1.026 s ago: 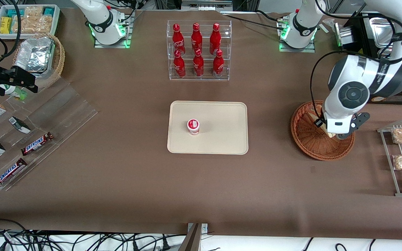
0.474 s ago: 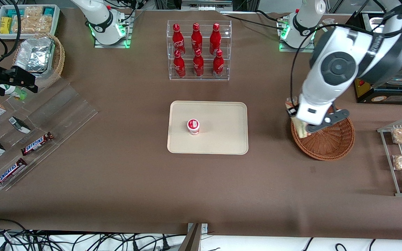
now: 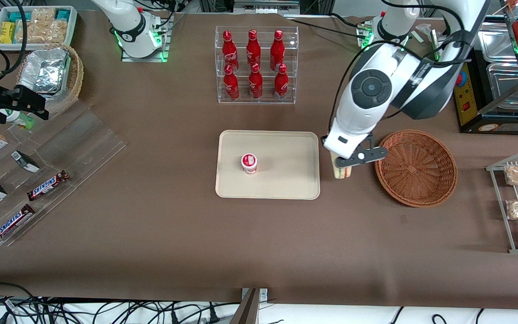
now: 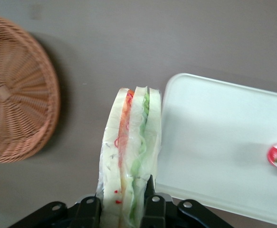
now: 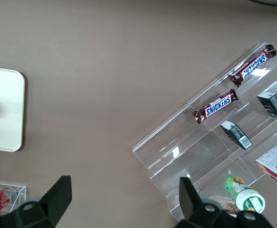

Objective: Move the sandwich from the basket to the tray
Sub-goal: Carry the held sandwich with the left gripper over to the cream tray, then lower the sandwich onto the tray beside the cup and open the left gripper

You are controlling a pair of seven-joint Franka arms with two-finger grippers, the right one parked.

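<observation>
Now airborne: sandwich out of the basket.
Gripper (image 3: pixel 342 169) clamps the sandwich (image 4: pixel 129 156) between basket (image 3: pixel 416 167) and tray (image 3: pixel 286 180), at the tray's 3 o'clock edge; half a second ago it hung over the basket rim. Basket's empty.

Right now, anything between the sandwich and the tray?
Nothing visible. The gripper holds the sandwich between basket and tray, at the tray's edge. A small red-and-white cup stands mid-tray.
</observation>
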